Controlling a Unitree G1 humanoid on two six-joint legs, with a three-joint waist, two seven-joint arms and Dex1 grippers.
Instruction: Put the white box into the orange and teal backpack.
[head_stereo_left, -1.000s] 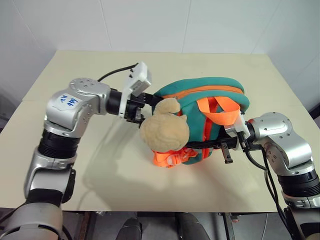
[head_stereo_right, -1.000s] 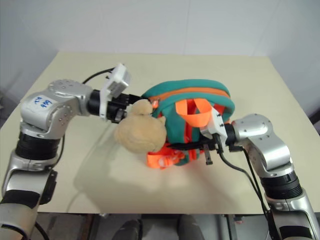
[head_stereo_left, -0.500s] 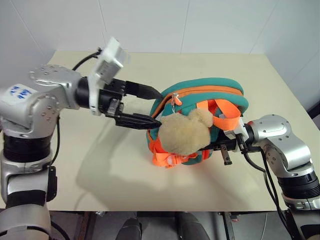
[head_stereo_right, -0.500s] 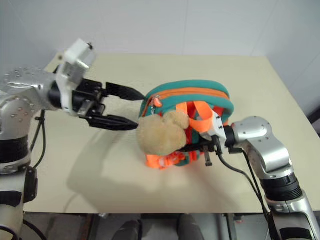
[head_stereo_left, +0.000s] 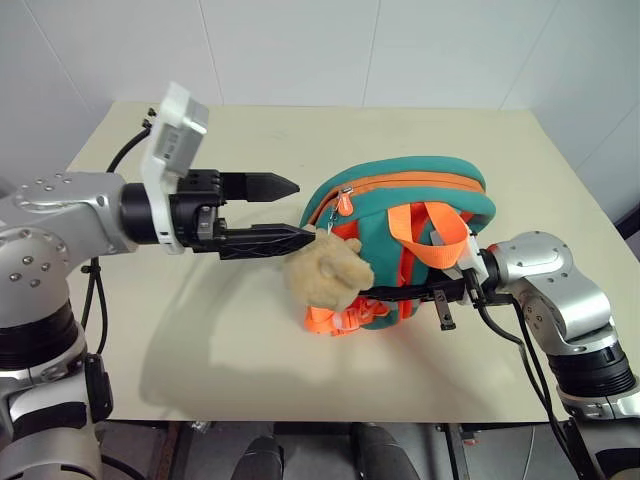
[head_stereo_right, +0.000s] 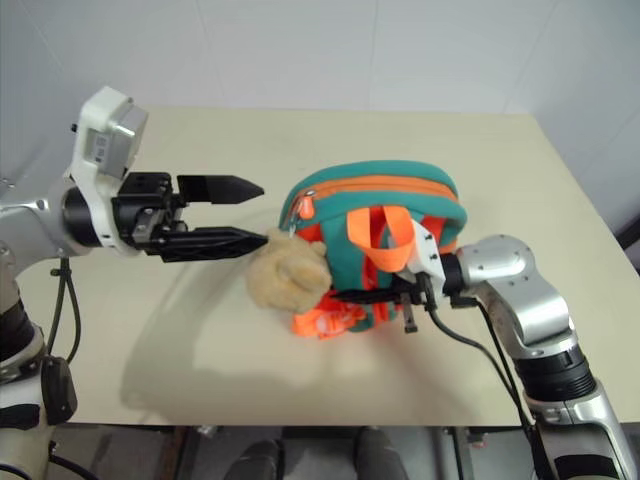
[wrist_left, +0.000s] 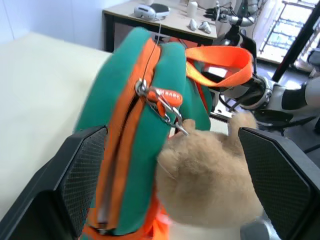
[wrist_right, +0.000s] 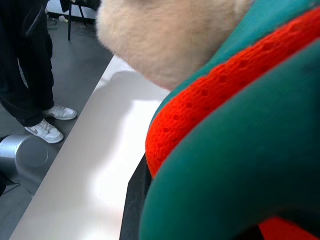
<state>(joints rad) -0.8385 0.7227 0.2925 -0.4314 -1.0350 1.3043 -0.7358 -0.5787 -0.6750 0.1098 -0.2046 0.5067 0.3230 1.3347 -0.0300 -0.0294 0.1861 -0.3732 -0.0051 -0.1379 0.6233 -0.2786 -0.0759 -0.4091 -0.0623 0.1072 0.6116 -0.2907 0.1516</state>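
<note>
Left tool (head_stereo_left: 290, 208): fingers spread wide, holding nothing. It points level toward 3 o'clock in the head views. The upper finger (head_stereo_left: 262, 184) hangs free in the air, apart from everything. The tip of the lower finger (head_stereo_left: 270, 238) sits at or just against the tan plush ball (head_stereo_left: 322, 273); actual contact cannot be confirmed.

The orange and teal backpack (head_stereo_left: 405, 195) stands upright near the middle of the desk (head_stereo_left: 200, 340), at 3 o'clock from the left tool and just beyond its fingertips. Teal shell, with the orange zip trim running over the top. In the left wrist view the zip line (wrist_left: 131, 120) runs between the two finger pads, with an orange zip pull (wrist_left: 167, 97) near its top and a metal clip linking down to the plush ball. That ball hangs at the bag's 8 o'clock corner, low and toward the left tool. Orange buckled webbing (head_stereo_left: 340, 318) bunches at the base of the bag, below the ball. An orange strap loop (head_stereo_left: 428, 225) arches over the near face of the bag.

Right tool (head_stereo_left: 452, 290): closed nearly all the way, at the bag's 4 o'clock side and pointing toward 9 o'clock. It is pressed in against the lower edge of the bag beside the orange straps. Its wrist view is close against teal fabric and orange mesh; which piece the fingers pinch cannot be told.

A person's legs and white shoes (wrist_right: 47, 127) stand on the floor past the desk edge in the right wrist view.
</note>
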